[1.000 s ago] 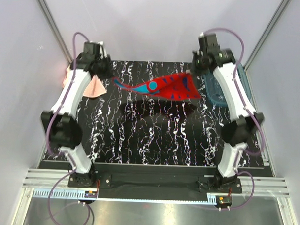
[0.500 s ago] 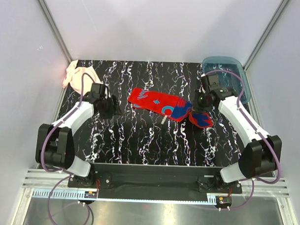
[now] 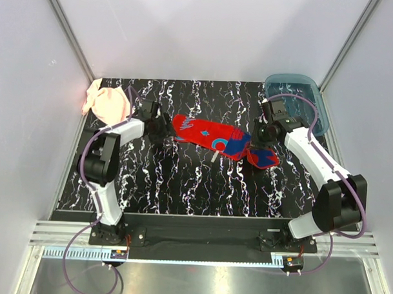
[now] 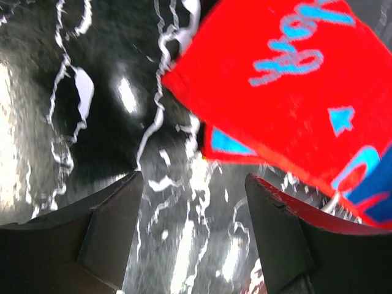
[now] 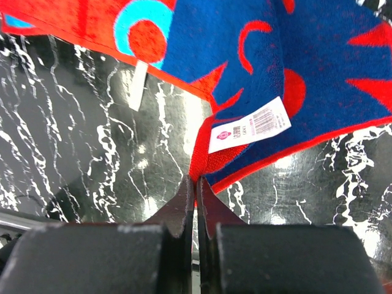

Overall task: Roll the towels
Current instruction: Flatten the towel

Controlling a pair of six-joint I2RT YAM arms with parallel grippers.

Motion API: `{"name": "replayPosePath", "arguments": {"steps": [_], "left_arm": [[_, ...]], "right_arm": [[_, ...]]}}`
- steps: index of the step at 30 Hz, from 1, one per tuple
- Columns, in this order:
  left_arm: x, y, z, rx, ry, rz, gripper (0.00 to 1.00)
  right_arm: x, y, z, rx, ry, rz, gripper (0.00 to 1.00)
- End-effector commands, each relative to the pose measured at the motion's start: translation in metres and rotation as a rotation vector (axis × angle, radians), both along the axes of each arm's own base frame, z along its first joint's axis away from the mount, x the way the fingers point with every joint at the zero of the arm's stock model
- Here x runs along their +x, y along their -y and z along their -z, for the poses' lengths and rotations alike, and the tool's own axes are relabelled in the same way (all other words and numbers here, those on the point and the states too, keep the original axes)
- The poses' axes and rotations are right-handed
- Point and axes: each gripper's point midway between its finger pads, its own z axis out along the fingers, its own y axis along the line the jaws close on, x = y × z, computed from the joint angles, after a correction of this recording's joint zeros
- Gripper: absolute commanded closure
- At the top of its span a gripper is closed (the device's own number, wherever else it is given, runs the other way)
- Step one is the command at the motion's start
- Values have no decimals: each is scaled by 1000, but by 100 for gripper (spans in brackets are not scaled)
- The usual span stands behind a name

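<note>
One towel (image 3: 213, 138) at ctr of table (image 3: 182, 182), other towel (image 3: 107, 102) in far-L corner, tray (image 3: 293, 78) far-R.

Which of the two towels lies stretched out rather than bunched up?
The red-and-blue patterned towel, laid out long across the middle of the table; the plain pink towel sits crumpled in the far left corner.

We see a white tag (image 5: 248, 125) on the blue & red towel (image 5: 318, 55), w/ a barcode & round logo. Its words are too small to read. Blue letters (image 4: 288, 58) on the red side: can't read them either.
</note>
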Motion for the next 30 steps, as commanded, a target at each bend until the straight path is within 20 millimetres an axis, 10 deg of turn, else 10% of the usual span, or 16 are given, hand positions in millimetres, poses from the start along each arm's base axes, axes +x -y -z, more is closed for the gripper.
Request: {"name": "replayPosePath", "arguments": {"steps": [1,9,20,23,30], "left_arm": [[31,3,-6,-17,51,-86,27],[52,3,3,-20,45,-157,40],[67,5,6,-11,52,-148,99],[68,5,0,-4,64,-135,100],[79,-3,-86,48,190,-79,100]], "right_arm": [[-1,-5,-1,27,18,-29,100],[0,-4,4,17,10,-47,100],[-3,-3,9,0,-2,-65,100],[-4,-1,9,-6,-3,-66,100],[31,5,-16,-61,60,-38,100]]}}
